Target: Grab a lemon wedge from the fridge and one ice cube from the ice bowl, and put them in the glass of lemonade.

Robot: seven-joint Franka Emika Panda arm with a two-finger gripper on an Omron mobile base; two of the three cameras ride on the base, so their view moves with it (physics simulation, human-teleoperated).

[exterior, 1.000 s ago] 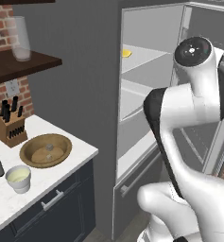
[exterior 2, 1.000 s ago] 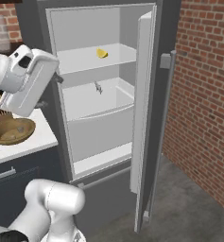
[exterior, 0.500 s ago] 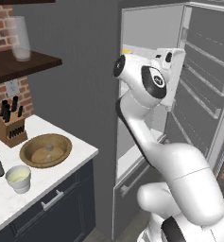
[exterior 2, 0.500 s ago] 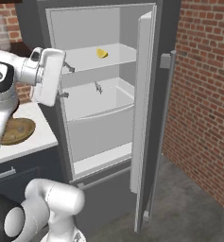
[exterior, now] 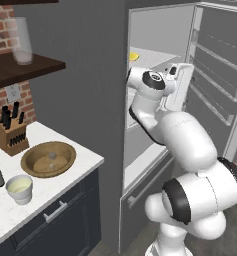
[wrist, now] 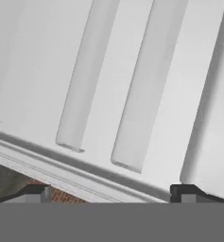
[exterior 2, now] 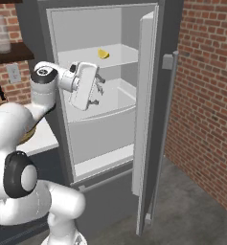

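A: Reaching into the fridge (exterior 2: 155, 119) now, door's hanging wide open, arm's stretching across the opening w/ the gripper (exterior 2: 98, 89) sitting just under the upper shelf.

B: Anything in the jaws?

A: Nope. Jaws are standing as wide as they go, nothing between them. From the hand cam the two tips are framing pale ribbed door racks, no yellow in between.

B: So where's the lemon wedge (exterior 2: 103, 53) sitting?

A: Up on that upper shelf, toward the back, near the gripper but clearly above it, not touching. From the left base cam it's peeking out as a yellow bit (exterior: 133, 56) at the shelf's left edge.

B: And the counter side?

A: Nothing's happening there. Ice bowl (exterior: 48, 159) is resting on the white counter next to a knife block (exterior: 10, 136), looks like a cube or so inside, hard to tell. Glass of lemonade (exterior: 19, 189) is standing just in front of the bowl, near the counter edge.

B: Progress call?

A: Early, I'm guessing. Fridge open, that's abt it. Wedge isn't grabbed yet, ice isn't touched, nothing's visibly going in the glass. Left to do: lifting up to shelf level, pinching the wedge, carrying it over, then the ice run.
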